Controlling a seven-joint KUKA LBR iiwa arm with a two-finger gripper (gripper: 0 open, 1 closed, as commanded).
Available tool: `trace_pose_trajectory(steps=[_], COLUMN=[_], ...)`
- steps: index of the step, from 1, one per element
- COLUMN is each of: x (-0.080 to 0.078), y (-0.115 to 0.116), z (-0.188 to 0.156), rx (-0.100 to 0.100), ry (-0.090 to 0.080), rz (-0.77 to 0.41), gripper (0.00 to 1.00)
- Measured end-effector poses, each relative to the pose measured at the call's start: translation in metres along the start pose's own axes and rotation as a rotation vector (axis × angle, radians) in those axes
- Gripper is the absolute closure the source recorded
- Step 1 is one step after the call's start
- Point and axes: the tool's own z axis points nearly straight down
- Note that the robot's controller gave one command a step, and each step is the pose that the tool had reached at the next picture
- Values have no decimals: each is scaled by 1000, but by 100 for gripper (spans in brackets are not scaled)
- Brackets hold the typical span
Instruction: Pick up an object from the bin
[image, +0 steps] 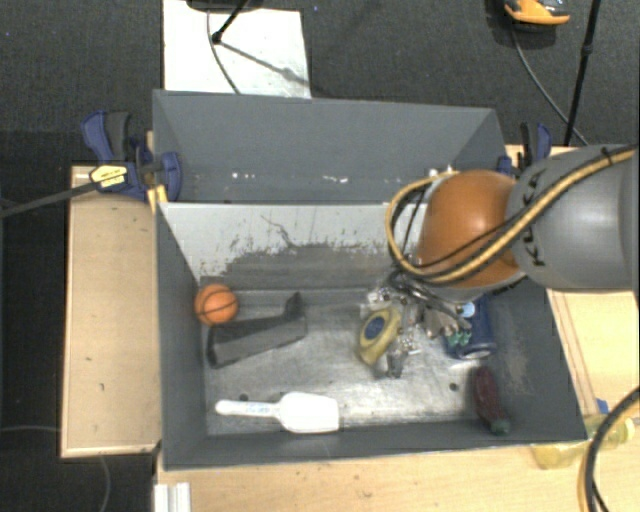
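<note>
My gripper (402, 348) hangs low over the right middle of the bin floor, under the arm's orange cover. Right against its left side is an olive-yellow ring-shaped thing with a blue centre (377, 336); whether it is gripped or just lies beside the gripper I cannot tell. Just right of the gripper, partly hidden by the arm, lies a blue and green can-like thing (468, 342). A dark maroon oblong thing (490, 398) rests near the front right corner.
An orange ball (216, 304) sits at the left, touching a dark grey angled bar (256, 338). A white scoop (285, 411) lies along the front wall. The arm and its cables cover the bin's back right.
</note>
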Motion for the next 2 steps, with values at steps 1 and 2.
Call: trace_pose_trajectory(steps=[1, 2], x=[-17, -15], y=[-46, -46], z=[10, 11], rx=[0, -2], ry=[-8, 0], rz=[-128, -126], gripper=[100, 0])
